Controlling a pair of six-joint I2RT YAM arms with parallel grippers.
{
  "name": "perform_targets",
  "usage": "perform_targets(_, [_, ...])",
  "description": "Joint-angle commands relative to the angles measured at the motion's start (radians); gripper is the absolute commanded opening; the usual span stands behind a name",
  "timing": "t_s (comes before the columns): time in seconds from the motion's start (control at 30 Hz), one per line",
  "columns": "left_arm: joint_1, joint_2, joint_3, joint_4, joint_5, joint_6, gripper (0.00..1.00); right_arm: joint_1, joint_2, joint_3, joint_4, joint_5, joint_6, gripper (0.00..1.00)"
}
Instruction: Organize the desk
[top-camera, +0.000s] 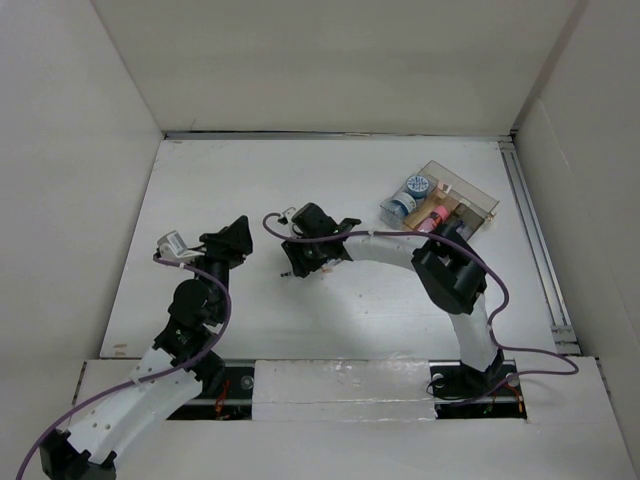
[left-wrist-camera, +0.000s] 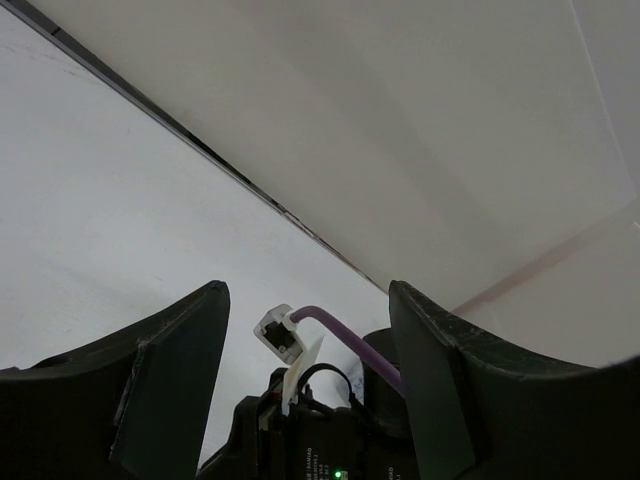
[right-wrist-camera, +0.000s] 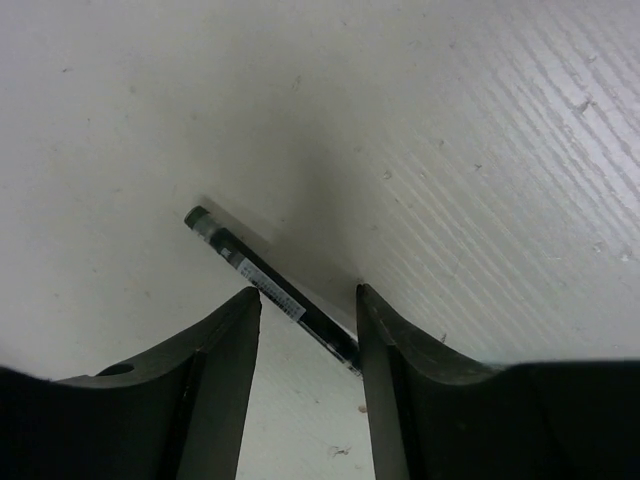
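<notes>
You are holding the right gripper (right-wrist-camera: 308, 300) low over the desk (right-wrist-camera: 480, 150), jaws apart astride a black pen (right-wrist-camera: 262, 278) that is lying flat and slantwise in the gap, not yet clamped; the left gripper (left-wrist-camera: 308, 310) is hovering wide open and empty. Since the pen is crossing the jaws at an angle, you are risking a squeeze that spins or rolls it away, or jaws scraping the desk.

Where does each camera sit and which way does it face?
Top external: above and behind, looking down on the desk; left arm, right arm show.
Left wrist: faces across the desk to the wall; open left gripper shows.
Right wrist: faces down at a black pen inside the open right gripper.
Shared: both wrist views show bare desk.
</notes>
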Motion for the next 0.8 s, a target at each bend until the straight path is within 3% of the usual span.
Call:
perform_targets(0.0, [-0.002,-0.021,0.007,0.02,-0.026,0.014,0.61,0.0,-0.013,-0.022,0.017,0.044,0.014,0.49])
perform_targets(0.27, [-0.002,-0.046,-0.001,0.028,-0.014,0.019,0.61,0.01,0.003,-0.028,0.054,0.078,0.041,0.22])
perform_targets(0.57, [-0.002,-0.029,-0.002,0.036,-0.017,0.016,0.61,0.01,-0.1,-0.082,0.152,0.072,0.084,0.02])
perform_targets(0.77, [-0.002,-0.021,0.001,0.034,-0.005,0.013,0.6,-0.102,-0.291,-0.203,0.365,-0.037,0.268,0.0])
